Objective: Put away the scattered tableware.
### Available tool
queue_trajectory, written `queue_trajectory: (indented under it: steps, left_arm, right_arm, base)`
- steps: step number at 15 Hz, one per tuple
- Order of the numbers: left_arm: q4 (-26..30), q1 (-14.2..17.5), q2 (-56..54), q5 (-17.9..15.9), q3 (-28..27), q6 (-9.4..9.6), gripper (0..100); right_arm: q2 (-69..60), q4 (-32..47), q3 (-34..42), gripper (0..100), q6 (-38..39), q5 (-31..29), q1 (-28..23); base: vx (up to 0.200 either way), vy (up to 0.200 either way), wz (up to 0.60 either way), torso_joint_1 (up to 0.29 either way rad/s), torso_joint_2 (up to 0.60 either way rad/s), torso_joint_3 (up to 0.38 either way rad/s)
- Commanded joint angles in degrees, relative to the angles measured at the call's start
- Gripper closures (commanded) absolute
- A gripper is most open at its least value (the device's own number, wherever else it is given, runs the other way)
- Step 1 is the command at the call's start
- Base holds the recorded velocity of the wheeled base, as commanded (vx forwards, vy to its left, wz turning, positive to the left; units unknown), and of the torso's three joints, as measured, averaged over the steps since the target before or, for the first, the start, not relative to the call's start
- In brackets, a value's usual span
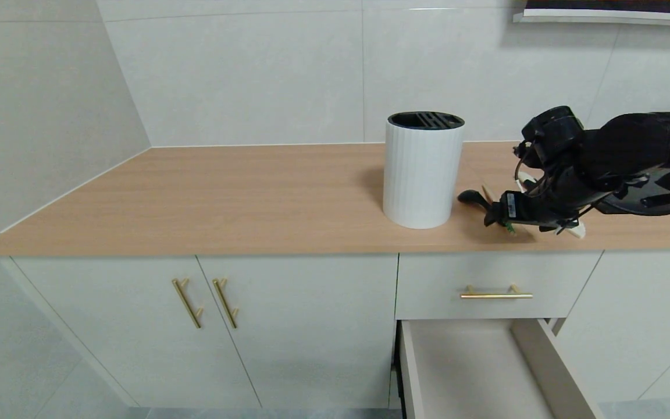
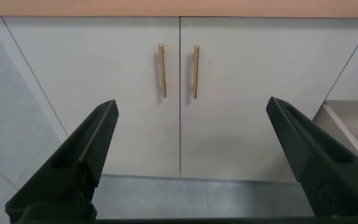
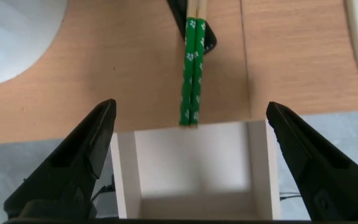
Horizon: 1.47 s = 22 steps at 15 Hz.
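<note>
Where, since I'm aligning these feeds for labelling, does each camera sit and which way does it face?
Head view: on the head, looking forward and down at counter, white holder and open drawer; right end effector shows.
Left wrist view: low, facing the cabinet doors; left end effector frames it.
Right wrist view: above the counter edge, looking down on green chopsticks; its fingers flank them.
Shared: head and right wrist views both show counter and open drawer.

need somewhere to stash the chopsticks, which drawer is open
The lower drawer, pulled out with its inside showing. The upper drawer right above it, with the gold bar handle, is shut.
</note>
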Motion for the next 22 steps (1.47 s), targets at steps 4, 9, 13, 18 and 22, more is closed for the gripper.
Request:
queue_trajectory:
  steps: [4,9,13,18,22]
  left_arm:
    - [-0.01,0.01,0.07,0.02,0.0,-0.02,0]
    - [-0.1,0.01,0.07,0.02,0.0,-0.02,0]
    - [-0.1,0.01,0.07,0.02,0.0,-0.02,0]
    - [-0.01,0.01,0.07,0.02,0.0,-0.02,0]
    - [-0.01,0.01,0.07,0.02,0.0,-0.02,0]
  right_arm:
    - [2.93,-0.74,-1.09,100,0.62,-0.02,-0.5]
    - [3.72,-0.74,-1.53,100,0.71,-0.19,-0.5]
    - [-0.06,-0.22,-1.01,100,0.89,-0.55,-0.76]
    - [-19.31,-0.22,9.19,100,0.97,0.07,-0.15]
    - [-37.77,0.05,21.85,100,1.76,11.41,5.04]
  base:
    - [0.0,0.0,0.0,0.0,0.0,0.0]
    - [0.0,0.0,0.0,0.0,0.0,0.0]
    - [0.0,0.0,0.0,0.0,0.0,0.0]
    - [0.0,0.0,0.0,0.0,0.0,0.0]
    - [0.0,0.0,0.0,0.0,0.0,0.0]
